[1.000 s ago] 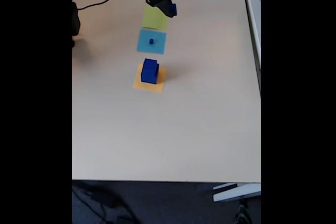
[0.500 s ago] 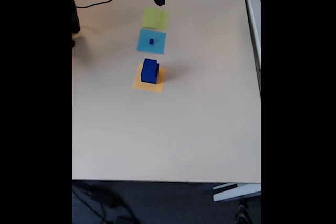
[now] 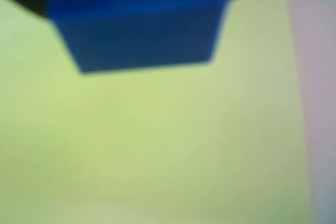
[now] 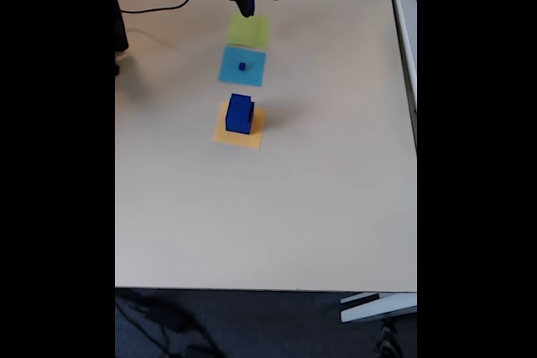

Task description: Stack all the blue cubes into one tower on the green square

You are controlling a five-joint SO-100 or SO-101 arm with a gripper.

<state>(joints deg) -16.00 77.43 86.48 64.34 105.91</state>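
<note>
In the fixed view my gripper hangs at the far edge of the green square, shut on a mid-sized blue cube. In the wrist view that blue cube sits blurred at the top, between dark finger edges, over the green square. A tiny blue cube rests on the light-blue square. The largest blue cube stands on the orange square.
The three paper squares lie in a line down the beige table. A black cable runs across the far left of the table. The table's near edge borders dark floor and its right edge a light grey strip.
The gripper has moved left and farther back with the blue cube, from over the green square's right side to its far edge. The other cubes have not moved.
</note>
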